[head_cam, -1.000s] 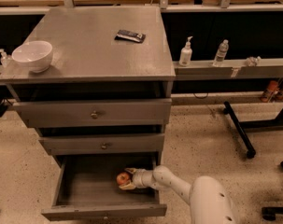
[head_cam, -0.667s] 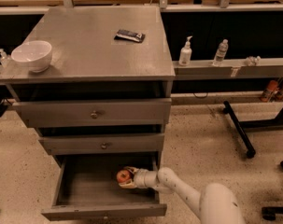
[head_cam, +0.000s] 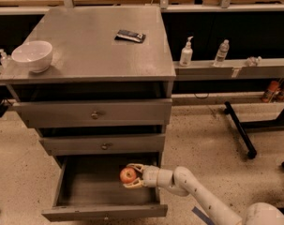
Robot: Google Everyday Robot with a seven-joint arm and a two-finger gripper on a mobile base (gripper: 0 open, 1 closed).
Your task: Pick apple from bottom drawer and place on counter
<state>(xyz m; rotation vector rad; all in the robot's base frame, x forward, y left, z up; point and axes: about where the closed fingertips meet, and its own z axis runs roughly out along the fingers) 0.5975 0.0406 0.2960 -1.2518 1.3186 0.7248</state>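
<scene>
1. Camera view, and we're looking down on the cabinet. The bottom drawer [head_cam: 85, 193] is pulled wide open at 6 o'clock in the frame, with the two shallower drawers above it shut.
2. There's the apple [head_cam: 128, 175], at about 3 o'clock above the drawer's floor, close to the right wall and below the drawer's top edge.
3. The gripper [head_cam: 131, 176] reaches in from 4 o'clock on its white arm [head_cam: 198, 196]. One finger sits over the apple and one under it, both look pressed against the skin, so I call it clamped on the fruit.
4. Up top, the counter [head_cam: 94, 46] carries a white bowl [head_cam: 32, 55] at 9 o'clock and a flat dark packet [head_cam: 130, 35] at 1 o'clock. The middle is bare metal.
5. Handling call: the apple looks light, firm and smooth, so it could roll or slip. The widest part, straight across the middle, is the place to hold it. Too hard a squeeze may bruise it.
6. Next, by my read, comes a lift clear of the middle drawer's front, then a gentle set-down so it doesn't roll.
</scene>
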